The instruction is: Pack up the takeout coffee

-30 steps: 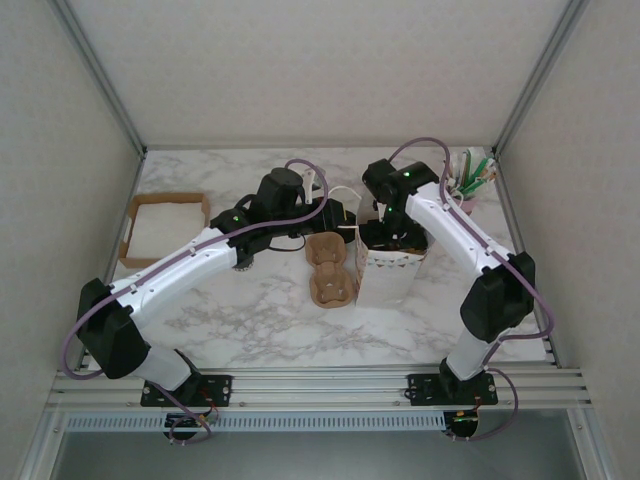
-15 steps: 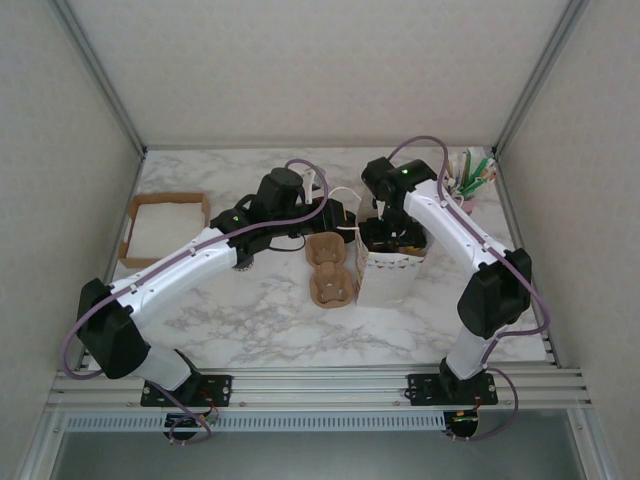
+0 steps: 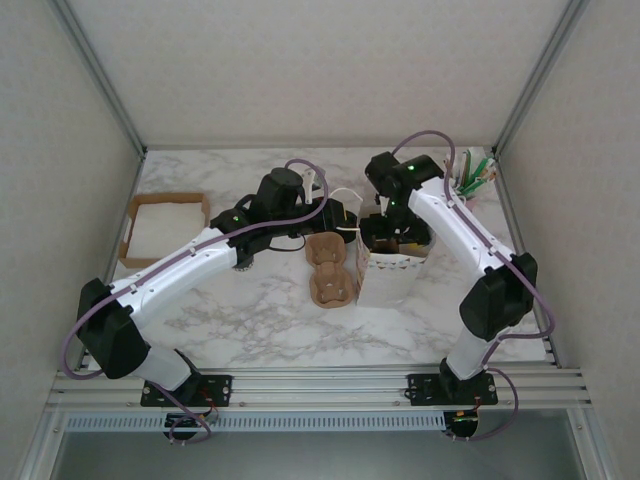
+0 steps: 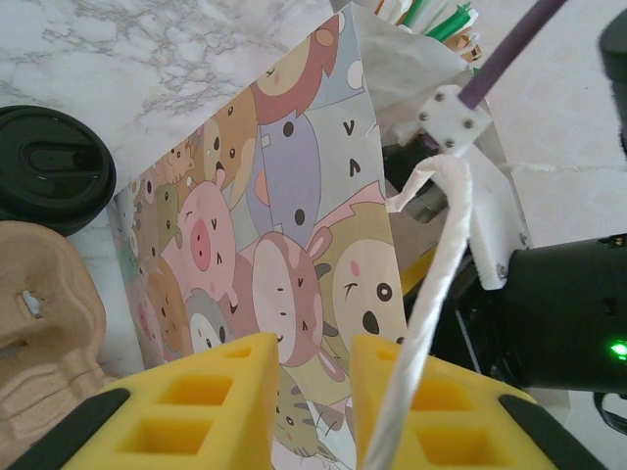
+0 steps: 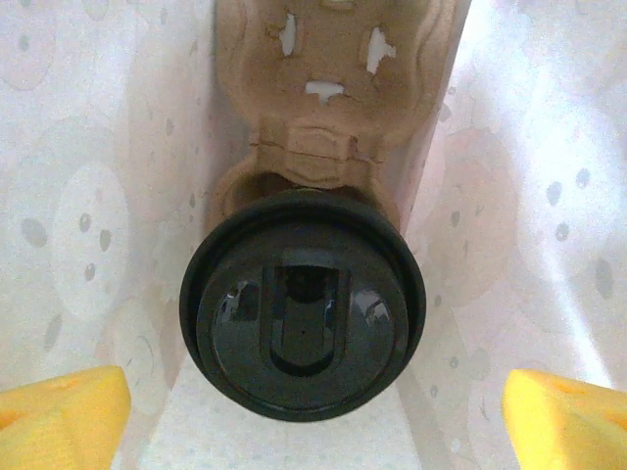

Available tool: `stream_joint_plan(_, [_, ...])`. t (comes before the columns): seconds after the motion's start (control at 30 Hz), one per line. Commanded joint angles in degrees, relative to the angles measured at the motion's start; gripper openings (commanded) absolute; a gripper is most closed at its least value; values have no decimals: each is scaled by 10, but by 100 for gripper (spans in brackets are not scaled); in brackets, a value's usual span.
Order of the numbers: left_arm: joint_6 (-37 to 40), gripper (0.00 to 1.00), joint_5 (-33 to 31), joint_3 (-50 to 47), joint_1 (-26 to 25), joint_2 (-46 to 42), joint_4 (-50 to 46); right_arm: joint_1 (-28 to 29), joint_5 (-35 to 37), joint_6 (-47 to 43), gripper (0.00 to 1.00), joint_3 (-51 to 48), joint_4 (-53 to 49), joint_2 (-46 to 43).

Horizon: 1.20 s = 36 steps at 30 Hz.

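Arm, left: it reaches from the lower left of the top view toward the centre, elbow low. The left gripper (image 3: pixel 340 215) sits at the left rim of the paper bag (image 3: pixel 385 280). In the left wrist view its two yellow fingers (image 4: pixel 225 392) stand a narrow gap apart. The bag's white twisted handle (image 4: pixel 441 264) crosses the face of the finger on the right of the frame. I cannot tell whether that handle is pinched or only draped. The gap itself shows the bag's cartoon-printed wall behind it.

Arm, right: it rises from the lower right of the top view, folds over at the elbow and points downward. The right gripper (image 3: pixel 392 232) is over the bag's open mouth. In the right wrist view its yellow fingertips (image 5: pixel 64 411) sit at the two lower corners of the frame, spread wide and gripping nothing.

Count:
- **Black lids:** two.
  - The takeout coffee (image 5: pixel 304 318) stands upright inside the bag, at frame centre, seated in one well of a brown carrier (image 5: pixel 328 69).
  - The second black lid (image 4: pixel 44 166) is on the marble outside the bag, at the left edge of the left wrist view. The cup under it is hidden.
- **Carriers:** two, one in the bag and the table carrier (image 3: pixel 332 272) just left of the bag.
- **Paper bags:** one, upright.
- **Napkin trays:** one (image 3: pixel 165 228), at upper left.
- **Stirrer holders:** one (image 3: pixel 470 180), at upper right.
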Motion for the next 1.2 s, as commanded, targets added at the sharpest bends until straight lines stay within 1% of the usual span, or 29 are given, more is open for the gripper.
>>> stream_joint_plan(0.0, [0,27,-3,7,-5,-7,2,-3,14,0,98,24,-22,-27])
stream_joint_plan(0.2, [-2,29,-5,7,-6,-9,3,-3,14,2,98,31,-24,-42])
stream_joint_plan(0.3, [-2,35,-7,9,-6,-12,1,-3,15,2,98,37,-28,-54])
stream_joint_plan(0.4, [0,44,-4,12,-7,-15,1,-2,12,1,98,43,-29,-68])
stream_joint_plan(0.57, [8,67,-4,27,-7,-21,-7,1,16,3,98,44,-31,-97])
stream_joint_plan(0.67, [11,78,-6,35,-7,-25,-12,3,13,2,97,42,-23,-117])
stream_joint_plan(0.77, [13,89,-7,40,-6,-30,-14,6,11,3,96,42,-14,-137])
stream_joint_plan(0.83, [13,93,-9,43,-7,-35,-16,6,9,2,95,42,-8,-149])
stream_joint_plan(0.93, [17,99,-14,45,-6,-45,-17,8,5,3,93,42,1,-165])
stream_joint_plan(1.17, [27,100,-37,46,-6,-74,-21,9,-6,0,91,31,19,-206])
